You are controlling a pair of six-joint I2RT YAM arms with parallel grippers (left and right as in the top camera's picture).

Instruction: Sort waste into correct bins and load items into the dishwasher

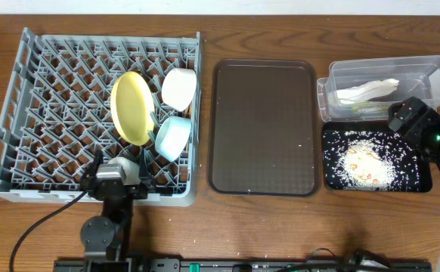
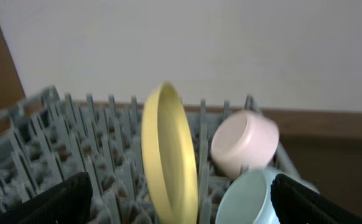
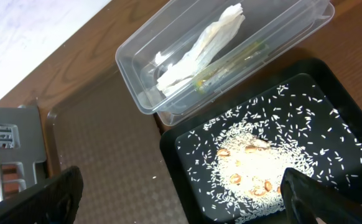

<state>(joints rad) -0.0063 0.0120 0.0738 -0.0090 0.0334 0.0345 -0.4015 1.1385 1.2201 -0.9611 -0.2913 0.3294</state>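
Observation:
The grey dish rack [image 1: 54, 113] holds a yellow plate [image 1: 131, 107] standing on edge, a white bowl [image 1: 179, 88] and a light blue bowl [image 1: 173, 137]. My left gripper [image 1: 120, 162] hovers open at the rack's front edge. In its wrist view the plate [image 2: 168, 155], white bowl [image 2: 244, 143] and blue bowl [image 2: 246, 199] lie ahead of the open left gripper [image 2: 181, 202]. The clear tub [image 1: 424, 68] holds a white napkin [image 1: 367, 91] and a greenish wrapper [image 3: 231, 65]. Rice crumbs [image 1: 364, 162] cover the black tray [image 1: 424, 181]. My right gripper [image 1: 403, 121] hangs open and empty above that tray.
A large dark brown serving tray [image 1: 264, 127] lies between the rack and the bins. In the right wrist view it [image 3: 100, 149] sits left of the black tray [image 3: 336, 118], with the rack's corner [image 3: 16, 137] at the far left. Bare wooden tabletop [image 1: 280, 227] runs along the front.

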